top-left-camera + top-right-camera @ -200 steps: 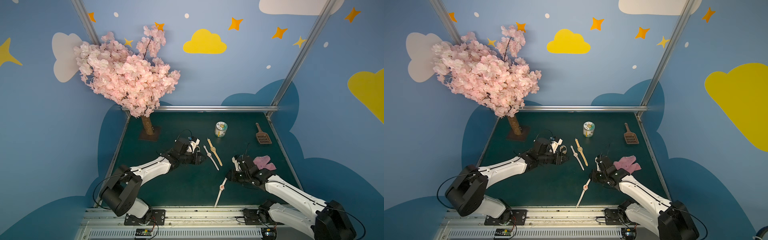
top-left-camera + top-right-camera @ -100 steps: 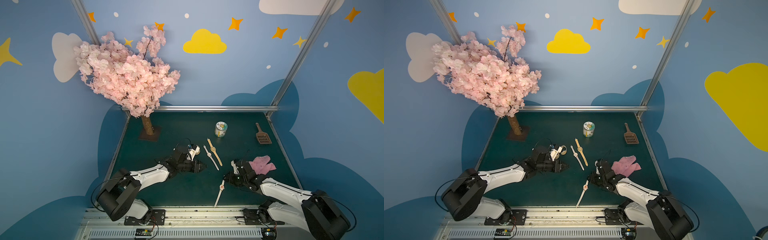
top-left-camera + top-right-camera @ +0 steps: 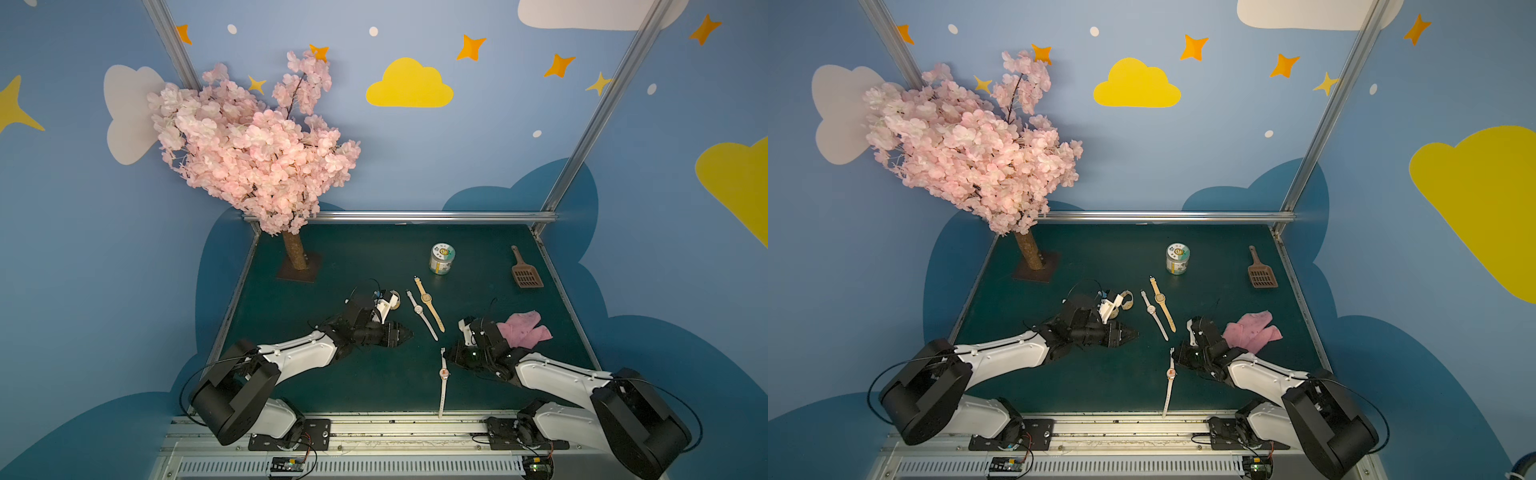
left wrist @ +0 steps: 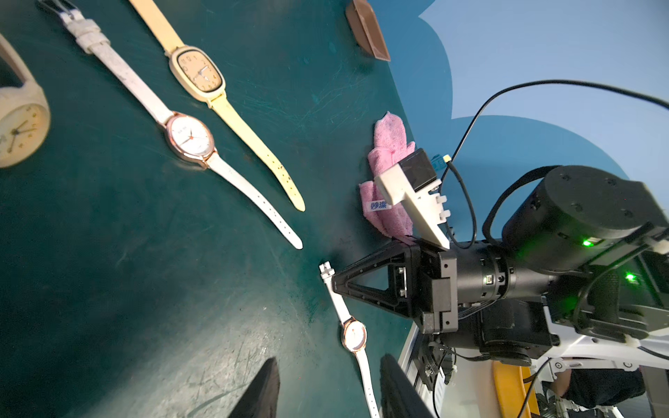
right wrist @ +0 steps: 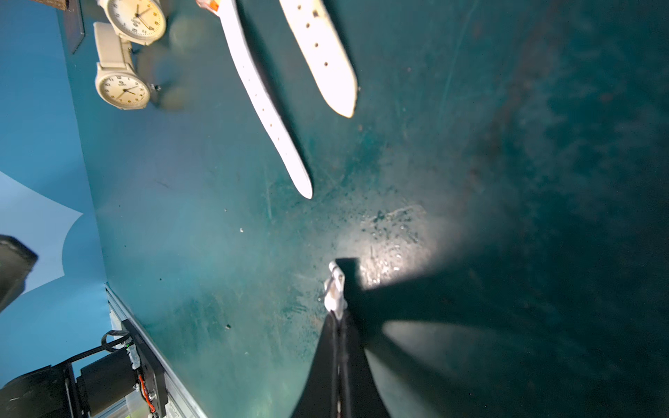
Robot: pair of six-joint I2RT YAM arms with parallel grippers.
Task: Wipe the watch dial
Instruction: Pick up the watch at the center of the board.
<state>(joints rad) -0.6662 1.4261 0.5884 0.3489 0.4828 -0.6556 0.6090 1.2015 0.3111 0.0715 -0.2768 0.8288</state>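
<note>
Left gripper [image 3: 405, 333] low over green table [image 3: 353, 257], jaws half open, holding nothing. Two long watches [image 3: 426, 298] lie flat in middle. Small watch [image 3: 444, 373] lies flat near front edge, face up. Right gripper [image 4: 335, 284] pinched tight on its strap end. Pink cloth [image 3: 525, 328] just beside it

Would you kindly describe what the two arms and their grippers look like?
The left arm and right arm have white shells between bulky black cylindrical joints. The left gripper and right gripper are black, with hollow triangular jaws tapering to points. White brackets carry the wrist cameras, thin black cables loop alongside, and small green lights glow on the right arm.
</note>
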